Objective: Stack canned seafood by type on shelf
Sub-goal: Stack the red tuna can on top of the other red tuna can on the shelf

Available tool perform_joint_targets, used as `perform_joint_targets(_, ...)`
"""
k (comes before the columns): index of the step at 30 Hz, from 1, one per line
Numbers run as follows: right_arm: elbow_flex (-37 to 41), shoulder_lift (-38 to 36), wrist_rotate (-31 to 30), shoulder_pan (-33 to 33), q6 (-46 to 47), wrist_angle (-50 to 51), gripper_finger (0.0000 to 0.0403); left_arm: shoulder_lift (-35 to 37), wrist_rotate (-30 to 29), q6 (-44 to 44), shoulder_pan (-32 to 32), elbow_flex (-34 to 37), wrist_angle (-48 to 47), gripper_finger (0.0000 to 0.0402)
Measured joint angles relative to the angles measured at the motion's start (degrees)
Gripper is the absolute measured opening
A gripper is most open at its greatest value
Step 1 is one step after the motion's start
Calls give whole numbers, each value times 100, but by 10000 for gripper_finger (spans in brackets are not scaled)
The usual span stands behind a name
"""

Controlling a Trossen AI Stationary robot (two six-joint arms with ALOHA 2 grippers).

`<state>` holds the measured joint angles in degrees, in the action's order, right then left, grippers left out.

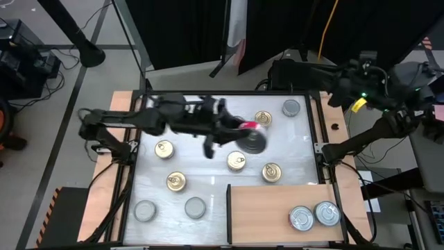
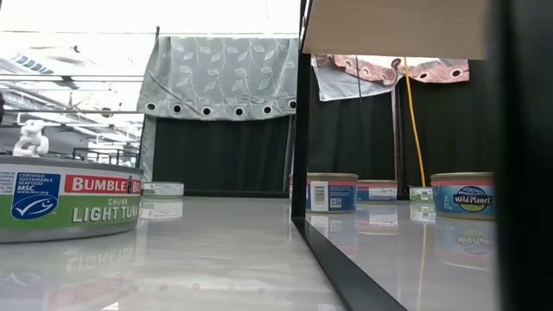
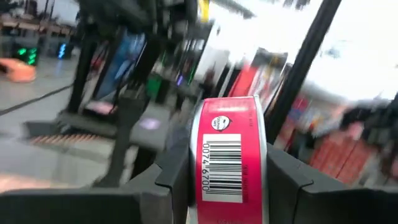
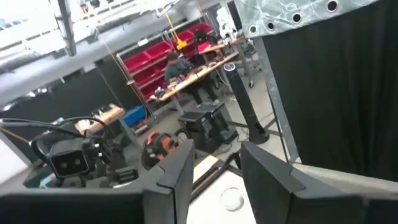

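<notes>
Left fingers (image 3: pixel 227 180) grip a red-labelled tin (image 3: pixel 228 158), its top hidden; right fingers (image 4: pixel 214 180) stand parted, empty.

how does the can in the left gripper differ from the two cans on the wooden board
The held can is clamped on edge between the left gripper fingers above the white table, showing a red label with a barcode. The two board cans lie flat, side by side on the wooden board, showing silver tops. All are small, flat, round tins.
</notes>
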<state>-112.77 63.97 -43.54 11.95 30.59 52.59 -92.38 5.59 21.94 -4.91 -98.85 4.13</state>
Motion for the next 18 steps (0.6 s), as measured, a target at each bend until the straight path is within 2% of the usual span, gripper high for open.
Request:
perform_joint_targets(2,0,-41,98,2,98,281,123,-300,-101,428,-34,4,528,140)
perform_joint_targets(5,0,-100,709,2,651,939,123,-715,-506,1120,-129,11,1151,140)
perform_joint_targets(10,0,-92,2492,50,1919,1884,123,-1082,-1985,2223,-318,13,1920,140)
perform_joint_targets(12,6,-81,2969,157,2445,2168,124,-1215,-2361,2775,-362,8,2140,140)
perform_joint_targets(16,7,-162,3195,334,3249,2527,142,-1395,-2677,3939,-475,9,2128,140)
perform_joint_targets(18,4,-219,3236,389,3400,2732,163,-1439,-2848,4024,-587,9,2216,140)
